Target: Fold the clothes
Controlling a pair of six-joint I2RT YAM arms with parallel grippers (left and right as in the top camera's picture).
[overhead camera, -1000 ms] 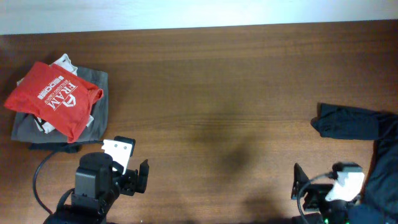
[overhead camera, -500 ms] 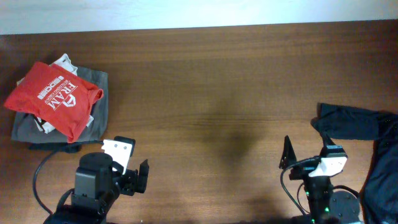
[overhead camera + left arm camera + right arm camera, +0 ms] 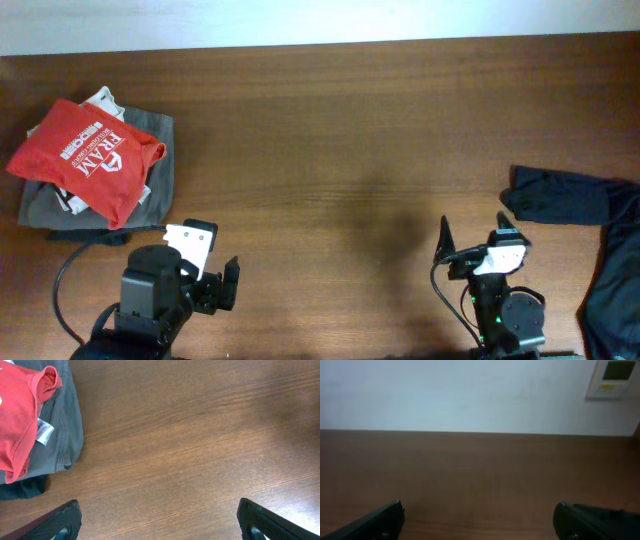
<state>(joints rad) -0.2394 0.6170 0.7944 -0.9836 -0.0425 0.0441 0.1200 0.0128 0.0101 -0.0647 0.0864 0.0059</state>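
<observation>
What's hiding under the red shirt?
A gray garment lies under the red shirt, with white cloth peeking out and something dark at the bottom. Their covered parts cannot be seen.

You are looking at a brown wooden table (image 3: 330, 140). A stack of clothes (image 3: 90, 160) is lying near its left end, with a grey garment (image 3: 160, 172) touching the wood. A dark garment (image 3: 565, 198) is sprawling at the right edge.
</observation>
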